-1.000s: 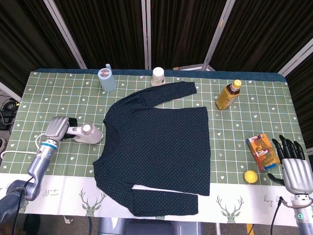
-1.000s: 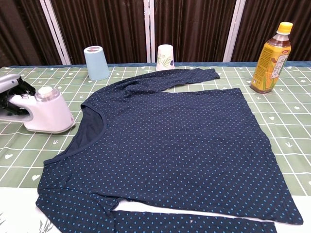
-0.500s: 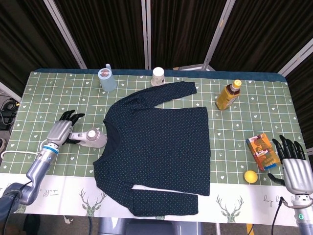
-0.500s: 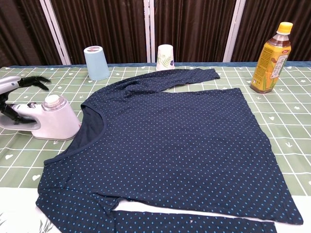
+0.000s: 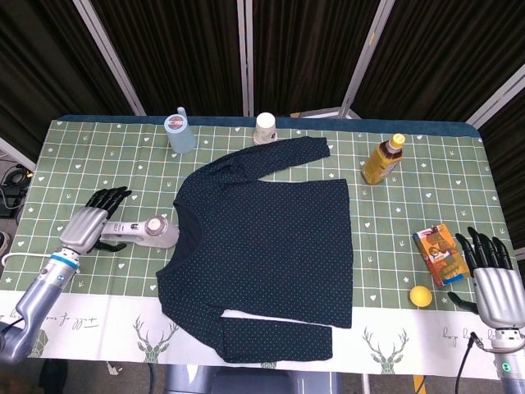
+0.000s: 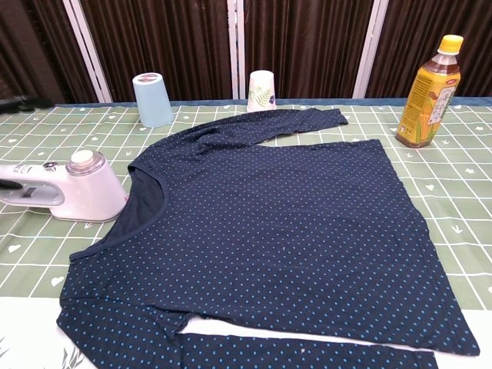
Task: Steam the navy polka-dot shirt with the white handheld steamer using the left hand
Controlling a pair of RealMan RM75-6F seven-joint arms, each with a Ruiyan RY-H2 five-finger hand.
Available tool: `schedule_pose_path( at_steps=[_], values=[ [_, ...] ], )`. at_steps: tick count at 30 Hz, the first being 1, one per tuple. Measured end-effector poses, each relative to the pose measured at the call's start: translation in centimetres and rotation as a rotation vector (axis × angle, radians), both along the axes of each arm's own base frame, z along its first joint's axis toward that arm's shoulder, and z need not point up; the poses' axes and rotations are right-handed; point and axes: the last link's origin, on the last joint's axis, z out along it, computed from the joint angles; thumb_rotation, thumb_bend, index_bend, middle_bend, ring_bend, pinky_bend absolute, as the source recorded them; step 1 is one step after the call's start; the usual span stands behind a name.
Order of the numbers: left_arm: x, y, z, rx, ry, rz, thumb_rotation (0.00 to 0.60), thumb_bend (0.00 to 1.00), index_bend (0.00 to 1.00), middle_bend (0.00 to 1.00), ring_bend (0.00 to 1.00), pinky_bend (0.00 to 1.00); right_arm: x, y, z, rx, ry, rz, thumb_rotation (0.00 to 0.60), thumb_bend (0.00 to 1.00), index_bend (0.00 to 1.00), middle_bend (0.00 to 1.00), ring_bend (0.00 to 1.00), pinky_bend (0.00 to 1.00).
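The navy polka-dot shirt [image 5: 262,246] [image 6: 269,231] lies flat in the middle of the table, its collar toward the left. The white handheld steamer [image 5: 152,231] [image 6: 77,194] rests on the table just left of the collar, its handle pointing left. My left hand [image 5: 89,223] is beside the handle's end with its fingers spread and holds nothing; the chest view shows almost nothing of it. My right hand [image 5: 494,287] stays at the table's near right edge, fingers apart and empty.
A blue cup [image 5: 179,131] [image 6: 152,100] and a paper cup [image 5: 264,127] [image 6: 261,91] stand behind the shirt. A tea bottle [image 5: 382,160] [image 6: 430,92] stands at the back right. An orange box [image 5: 441,254] and a yellow ball [image 5: 420,296] lie near my right hand.
My left hand has let go of the steamer's handle, spread its fingers and drawn back to the left. The steamer now lies a little nearer the collar. The right hand has not moved.
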Motion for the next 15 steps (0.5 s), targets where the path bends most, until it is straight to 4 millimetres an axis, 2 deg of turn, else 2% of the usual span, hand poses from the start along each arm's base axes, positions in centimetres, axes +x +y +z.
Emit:
schedule_pose_path(
  at_steps=[6,15],
  values=[
    [1.1,-2.7,3.0,0.122,0.021,-0.043,0.600,0.00,0.00,0.00,0.00,0.00,0.2,0.1,0.2,-0.005,-0.009,0.011,0.600,0.00,0.00,0.00,0.00,0.00],
    [2.5,-8.4,6.1,0.228,0.079,0.037,0.600,0.00,0.00,0.00,0.00,0.00,0.4,0.5,0.7,-0.016,-0.010,0.031,0.600,0.00,0.00,0.00,0.00,0.00]
  ],
)
